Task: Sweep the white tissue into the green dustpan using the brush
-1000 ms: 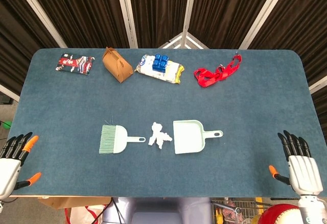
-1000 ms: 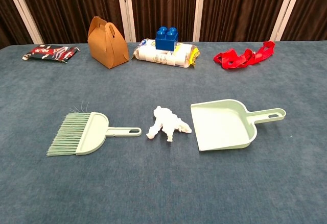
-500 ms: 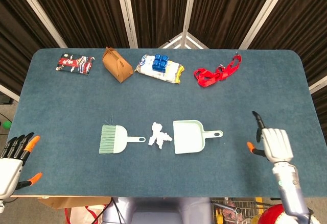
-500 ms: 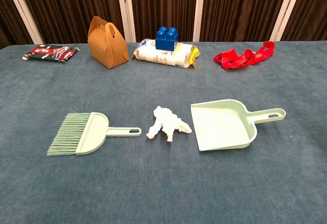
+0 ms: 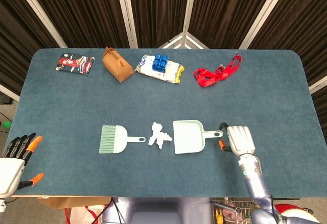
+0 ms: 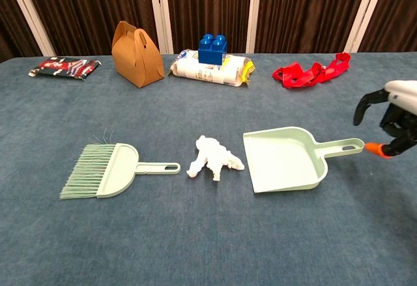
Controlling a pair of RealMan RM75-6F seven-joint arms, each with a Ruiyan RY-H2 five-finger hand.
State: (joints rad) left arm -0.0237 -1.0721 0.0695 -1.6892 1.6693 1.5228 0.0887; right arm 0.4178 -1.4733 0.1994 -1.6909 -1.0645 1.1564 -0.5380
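The right hand [image 5: 239, 139] is just past the end of the green dustpan [image 5: 188, 137] handle, which points right at it, fingers apart & holding nothing. The white tissue [image 5: 160, 135] lies btwn dustpan & brush [image 5: 114, 139]. The left hand [image 5: 14, 160] sits far off at the table edge, also spread.

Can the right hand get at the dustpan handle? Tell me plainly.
Probably yes. The right hand sits open just beyond the end of the green dustpan's handle, with only bare table around it and nothing between them.
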